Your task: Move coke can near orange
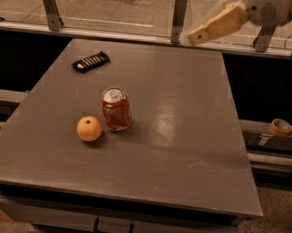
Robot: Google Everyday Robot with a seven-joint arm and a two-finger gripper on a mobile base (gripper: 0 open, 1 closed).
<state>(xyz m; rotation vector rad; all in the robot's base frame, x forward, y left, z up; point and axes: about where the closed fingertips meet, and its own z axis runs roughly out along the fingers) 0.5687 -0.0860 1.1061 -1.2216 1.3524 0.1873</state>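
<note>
Camera view shows my gripper point(199, 34) above the worktop's point(186, 116) far right corner, spread or pressed together I cannot tell, and the coke can point(116, 110) upright just beside the orange point(89, 128), nearer the left edge: light, dented, thin, probably slick, so I'd pinch mid-body gently.

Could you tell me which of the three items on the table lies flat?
The black snack bar, back left; the coke can stands upright and the orange is round. The gripper hangs high at upper right.
</note>
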